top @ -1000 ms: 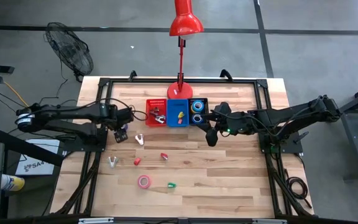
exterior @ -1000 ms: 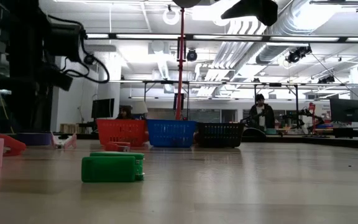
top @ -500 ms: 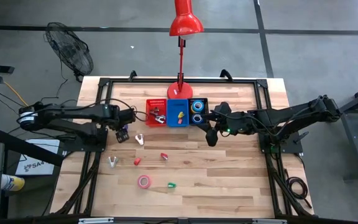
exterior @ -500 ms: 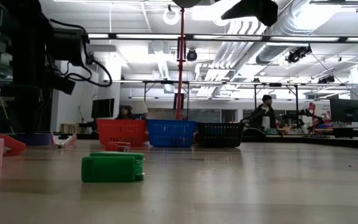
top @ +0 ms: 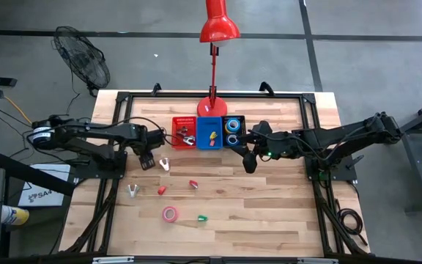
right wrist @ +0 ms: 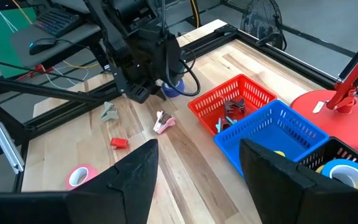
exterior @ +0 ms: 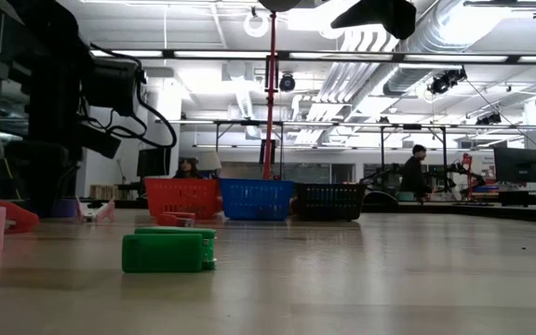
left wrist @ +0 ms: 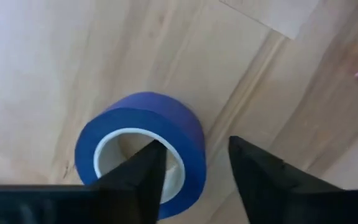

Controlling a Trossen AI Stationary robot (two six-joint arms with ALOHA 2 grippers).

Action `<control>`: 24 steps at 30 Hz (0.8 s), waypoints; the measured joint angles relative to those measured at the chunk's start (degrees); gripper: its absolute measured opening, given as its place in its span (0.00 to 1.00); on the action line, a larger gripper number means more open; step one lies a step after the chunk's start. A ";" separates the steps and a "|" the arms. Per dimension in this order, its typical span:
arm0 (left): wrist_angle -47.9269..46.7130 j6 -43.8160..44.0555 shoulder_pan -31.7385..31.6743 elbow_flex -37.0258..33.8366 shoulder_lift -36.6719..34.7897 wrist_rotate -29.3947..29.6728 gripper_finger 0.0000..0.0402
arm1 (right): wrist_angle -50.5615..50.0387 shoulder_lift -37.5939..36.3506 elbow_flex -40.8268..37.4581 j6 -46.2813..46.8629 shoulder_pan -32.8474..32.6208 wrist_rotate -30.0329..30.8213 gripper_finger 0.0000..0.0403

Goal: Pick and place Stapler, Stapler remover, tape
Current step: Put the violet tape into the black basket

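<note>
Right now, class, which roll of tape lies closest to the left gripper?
The blue roll lying flat on the bare wood: the left gripper straddles its wall, open. The pink roll sits far down the table, and two blue rolls rest in the black bin.

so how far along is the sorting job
Done: blue tape rolls lie in the black bin, and dark items in the red bin. In hand: the left gripper, open, straddles a blue tape ring's wall. Left: pink tape roll, green block, small red pieces. The right gripper waits by the bins.
</note>
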State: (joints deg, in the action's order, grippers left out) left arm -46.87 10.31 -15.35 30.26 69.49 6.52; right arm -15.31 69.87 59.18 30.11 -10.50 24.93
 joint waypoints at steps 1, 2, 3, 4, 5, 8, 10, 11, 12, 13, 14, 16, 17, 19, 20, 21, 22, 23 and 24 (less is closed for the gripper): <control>-0.06 -0.02 0.00 0.00 0.03 -0.28 0.36 | 0.02 0.00 0.00 0.02 0.00 0.00 0.54; -0.04 -0.04 0.00 0.00 0.04 -0.43 0.32 | 0.02 0.00 0.00 0.06 0.00 0.00 0.54; -0.04 -0.12 0.00 0.00 0.04 -0.70 0.27 | 0.02 0.00 0.00 0.07 0.00 0.00 0.54; -0.03 -0.57 0.00 0.00 0.04 -1.13 0.22 | 0.02 0.00 0.00 0.01 0.00 0.00 0.54; 0.01 -1.11 -0.02 0.00 0.04 -1.56 0.18 | 0.02 0.00 0.00 0.00 0.00 -0.01 0.54; 0.01 -2.89 -0.02 0.04 0.02 -2.79 0.08 | 0.01 0.00 0.00 0.56 0.00 -0.01 0.54; 0.13 -3.49 -0.02 0.08 0.02 -3.63 0.08 | 0.02 0.00 0.00 0.90 0.00 -0.02 0.54; 0.34 -3.92 -0.02 0.19 0.02 -4.69 0.08 | 0.02 0.00 0.00 0.92 0.00 -0.02 0.54; 0.46 -4.37 0.00 0.33 0.02 -5.72 0.08 | 0.02 0.00 0.00 0.92 0.00 -0.02 0.54; 0.43 -4.87 0.00 0.58 0.04 -6.58 0.09 | 0.02 0.00 0.00 0.92 0.00 -0.02 0.54; 0.48 -5.58 0.02 0.97 0.04 -7.68 0.09 | 0.02 0.00 0.00 0.93 0.00 -0.02 0.54; 0.74 -6.87 0.00 2.08 0.04 -9.36 0.09 | 0.02 0.00 0.00 0.94 0.00 0.05 0.54; 0.74 -7.62 0.00 2.73 -0.12 -10.10 0.09 | 0.02 0.00 0.00 0.94 0.00 0.19 0.54; 0.51 -9.10 0.00 4.14 -0.93 -11.44 0.09 | 0.02 0.00 0.00 0.94 0.00 0.35 0.54; 0.62 -9.73 0.00 4.97 -1.47 -12.08 0.09 | 0.02 0.00 0.00 0.94 0.00 0.51 0.54; 0.58 -10.25 0.00 5.73 -2.17 -12.42 0.09 | 0.00 0.00 0.00 0.94 0.00 0.55 0.54; 0.31 -10.71 0.00 6.54 -3.05 -12.81 0.09 | 0.00 0.00 0.00 0.89 0.00 0.55 0.54; 0.13 -11.25 0.00 7.45 -4.03 -13.43 0.09 | -0.04 0.00 0.00 0.73 0.00 0.59 0.54; 0.05 -11.66 0.00 8.48 -5.04 -13.92 0.09 | -0.12 0.00 0.00 0.72 0.00 0.59 0.54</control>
State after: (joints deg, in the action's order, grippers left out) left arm -46.82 -1.35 -15.35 38.74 64.45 -7.39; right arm -15.43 69.87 59.18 30.83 -10.50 25.52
